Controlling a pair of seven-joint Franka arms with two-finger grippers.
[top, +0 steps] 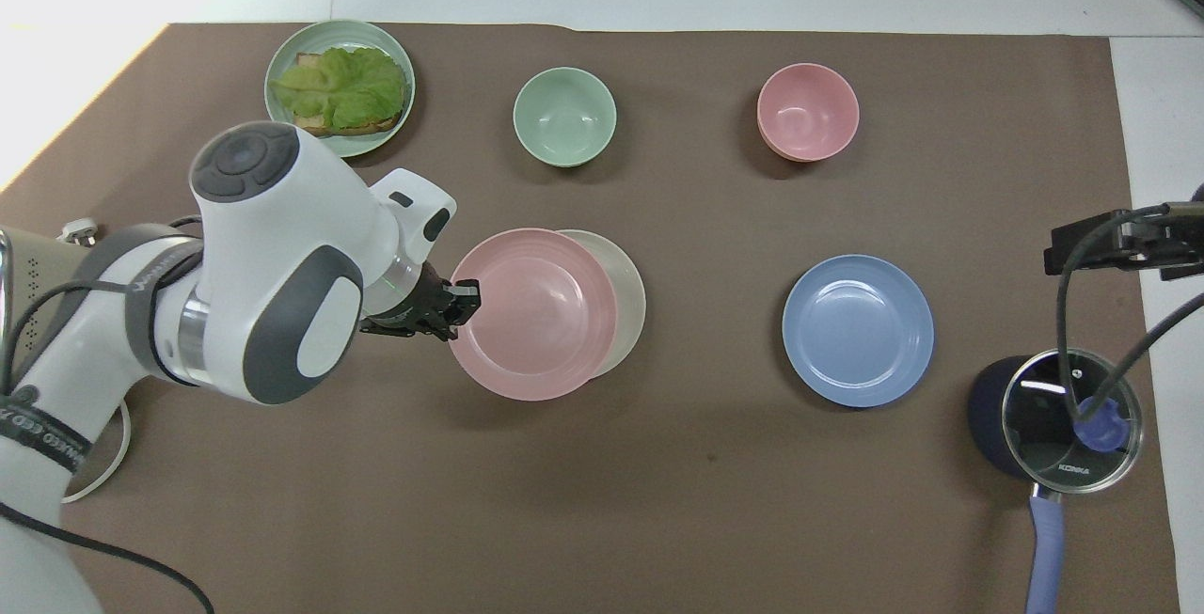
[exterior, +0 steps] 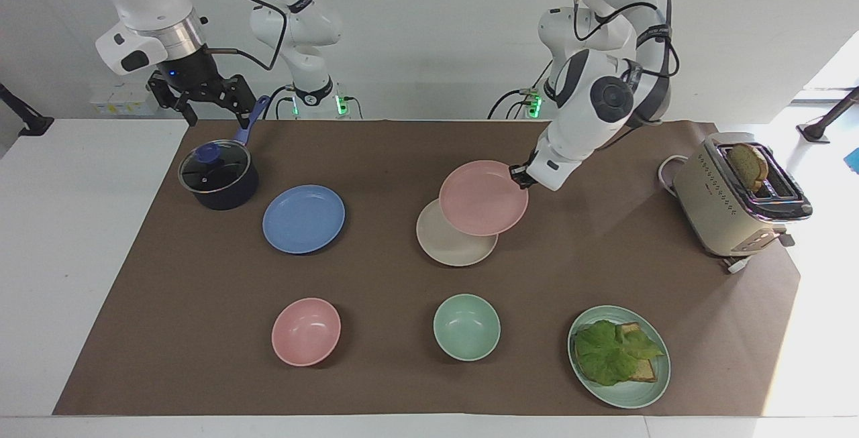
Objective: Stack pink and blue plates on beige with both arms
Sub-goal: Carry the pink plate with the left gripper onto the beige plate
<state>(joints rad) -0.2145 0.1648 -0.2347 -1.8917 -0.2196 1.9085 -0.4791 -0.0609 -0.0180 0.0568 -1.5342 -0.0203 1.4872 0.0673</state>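
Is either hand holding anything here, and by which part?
The left hand holds the pink plate by its rim, over the beige plate. The right hand, open above the pot, holds nothing.

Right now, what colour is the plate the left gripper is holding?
Pale pink plate, clearest in the overhead view.
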